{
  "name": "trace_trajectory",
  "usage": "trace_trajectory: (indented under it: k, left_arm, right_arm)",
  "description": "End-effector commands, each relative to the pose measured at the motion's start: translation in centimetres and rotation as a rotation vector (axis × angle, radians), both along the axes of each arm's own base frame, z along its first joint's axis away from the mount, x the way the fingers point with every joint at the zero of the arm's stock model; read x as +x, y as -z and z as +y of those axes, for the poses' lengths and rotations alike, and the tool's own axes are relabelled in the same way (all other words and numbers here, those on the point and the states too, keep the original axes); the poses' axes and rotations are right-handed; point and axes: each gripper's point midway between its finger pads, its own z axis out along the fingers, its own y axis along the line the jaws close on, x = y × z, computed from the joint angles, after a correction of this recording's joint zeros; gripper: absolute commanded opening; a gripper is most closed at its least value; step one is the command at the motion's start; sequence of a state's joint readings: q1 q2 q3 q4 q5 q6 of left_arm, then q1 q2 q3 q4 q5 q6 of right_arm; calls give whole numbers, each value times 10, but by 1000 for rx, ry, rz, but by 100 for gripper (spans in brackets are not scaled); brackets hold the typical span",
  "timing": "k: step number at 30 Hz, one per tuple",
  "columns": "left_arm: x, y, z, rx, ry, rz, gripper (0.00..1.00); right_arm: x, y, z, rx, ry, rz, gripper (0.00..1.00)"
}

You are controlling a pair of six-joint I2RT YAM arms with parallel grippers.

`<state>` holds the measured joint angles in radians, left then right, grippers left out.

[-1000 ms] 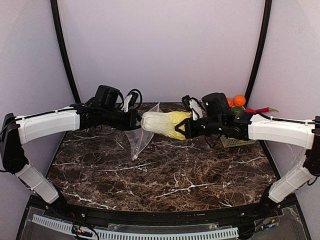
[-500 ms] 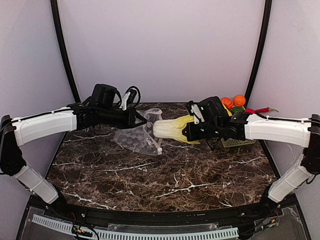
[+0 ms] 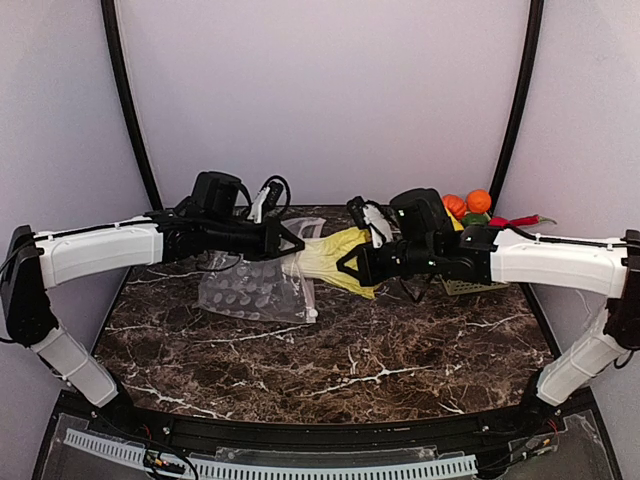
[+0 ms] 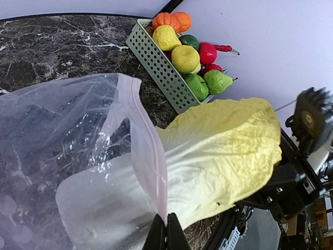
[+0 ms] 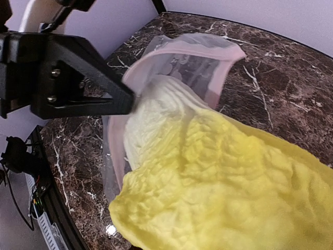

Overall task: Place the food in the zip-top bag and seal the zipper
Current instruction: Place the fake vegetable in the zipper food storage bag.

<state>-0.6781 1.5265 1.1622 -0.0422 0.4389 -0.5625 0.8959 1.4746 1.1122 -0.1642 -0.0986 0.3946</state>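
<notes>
The clear dotted zip-top bag (image 3: pixel 252 296) hangs above the marble with its mouth lifted toward the right. My left gripper (image 3: pixel 296 244) is shut on the pink zipper (image 4: pixel 150 156) at the mouth edge, seen between my fingertips (image 4: pixel 156 237) in the left wrist view. The yellow-white cabbage (image 3: pixel 330 255) lies level, its white end inside the bag mouth (image 4: pixel 109 203) and its yellow leaves (image 5: pixel 223 187) outside. My right gripper (image 3: pixel 353 266) is shut on the leafy end; its fingers are hidden behind the cabbage in the right wrist view. More food (image 4: pixel 187 57) sits in a basket.
A pale green mesh basket (image 3: pixel 470 285) stands at the back right behind my right arm, holding orange, yellow, red and green fruits (image 3: pixel 478 201). The left gripper's black body (image 5: pixel 73 78) sits close to the bag mouth. Curved black poles rise at both back corners.
The cabbage, drawn back to the right half a second ago, has moved left again into the bag mouth. The bag has swung out above the table to the left.
</notes>
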Motion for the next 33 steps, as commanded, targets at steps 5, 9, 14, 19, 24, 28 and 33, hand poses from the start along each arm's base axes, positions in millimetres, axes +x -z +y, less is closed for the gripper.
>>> trace_trajectory:
  k: [5, 9, 14, 19, 24, 28, 33]
  left_arm:
    - [-10, -7, -27, -26, 71, -4, 1]
    - [-14, -15, -30, -49, 83, -10, 1]
    - [-20, -35, -33, -118, 110, -19, 1]
    - [-22, -31, -31, -118, 109, -17, 1]
    - [-21, -10, -26, -66, 88, 10, 1]
    - [-23, -9, -24, -68, 90, 11, 1]
    - [-32, -27, -35, -150, 173, 12, 1]
  right_arm:
    - [-10, -44, 34, 83, -74, -127, 0]
    - [4, -18, 39, 20, -31, -105, 0]
    - [14, 4, 47, -33, -25, -94, 0]
    - [9, -18, 56, 20, -83, -129, 0]
    - [-19, -68, 61, 206, -248, -200, 0]
    - [-35, -74, 61, 275, -358, -179, 0]
    - [-16, -24, 71, 165, -314, -122, 0]
